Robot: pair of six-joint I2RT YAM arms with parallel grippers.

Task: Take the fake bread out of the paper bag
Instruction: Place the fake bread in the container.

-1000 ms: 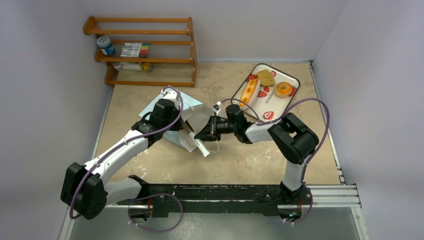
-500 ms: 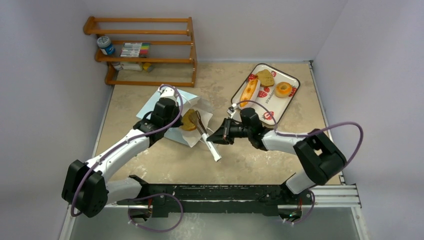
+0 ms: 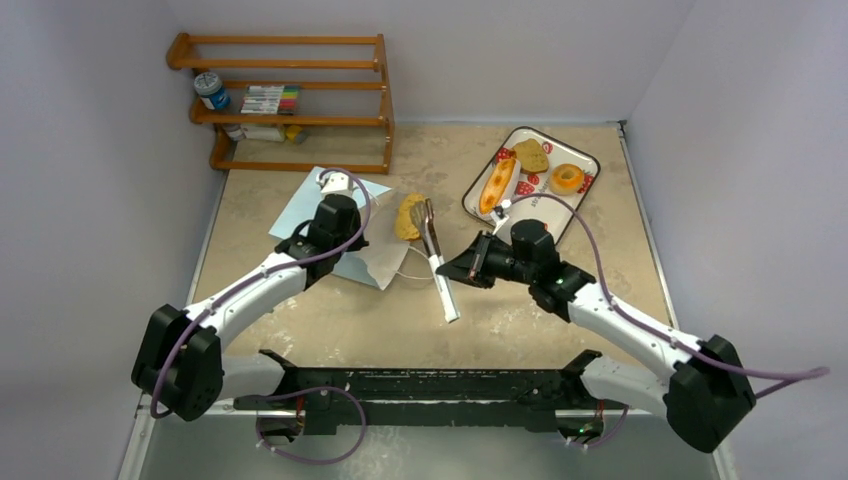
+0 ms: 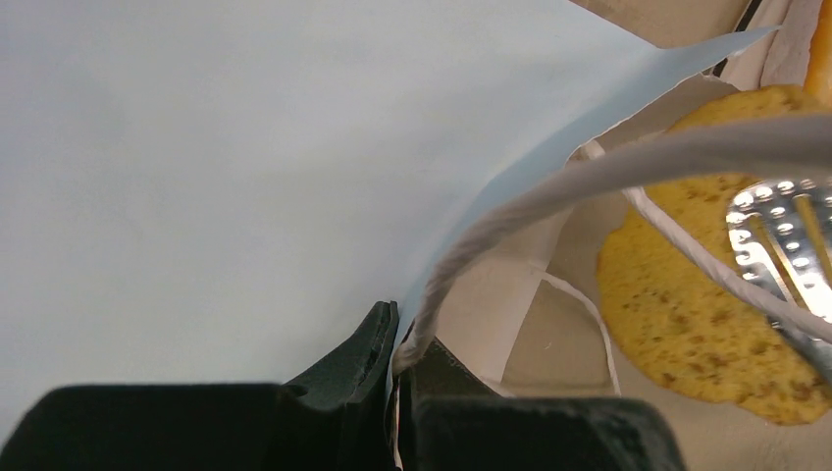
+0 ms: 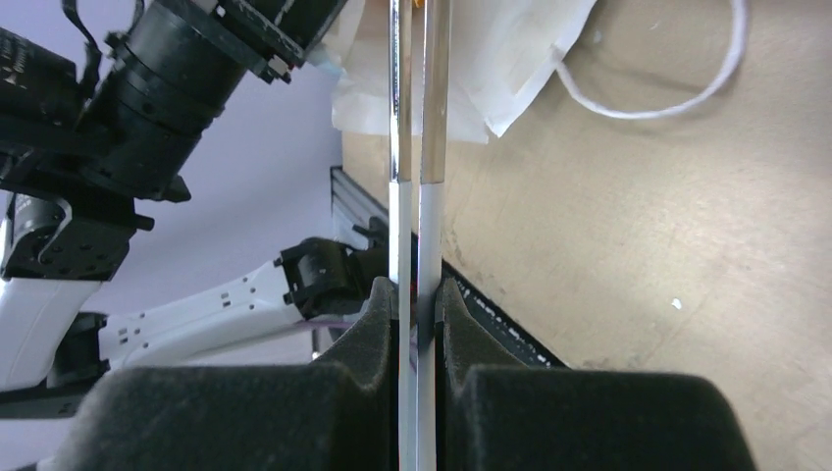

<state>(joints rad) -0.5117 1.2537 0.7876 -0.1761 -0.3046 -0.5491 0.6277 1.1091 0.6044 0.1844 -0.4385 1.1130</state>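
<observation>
Slice in tongs at bag mouth, bag pinned by left arm

Left gripper (image 4: 395, 388): jaws closed on the rim of the paper bag (image 3: 310, 200), right where the white cord handle (image 4: 608, 167) runs in between them. The bag lies with its upper rim held up off the table (image 3: 350, 320), blue side up, white lining showing at the mouth. Judged purpose: the pinch anchors the bag so it does not drag along while something is pulled out of it.

Right gripper (image 5: 419, 304): clamped on the white handles of a pair of tongs (image 3: 441, 280), squeezing the two arms almost together. The squeeze is what shuts the metal tips on the bread; the long reach suits fetching from inside a bag that the fingers would crumple.

Toast slice (image 3: 408, 216): golden-brown, caught at the tongs' metal tips, at or just past the bag mouth on the side away from the left gripper. The left wrist view shows it beyond the rim with the cord crossing in front; whether it touches the lining, I cannot tell. It sits well apart from the right gripper, about half a tongs-length off, and near the left one.

Tray (image 3: 530, 205), strawberry print, far right: holds the roll (image 3: 497, 185), the doughnut (image 3: 567, 178) and a second slice (image 3: 531, 155). By my reading this is the last piece, and it wants carrying over there
</observation>
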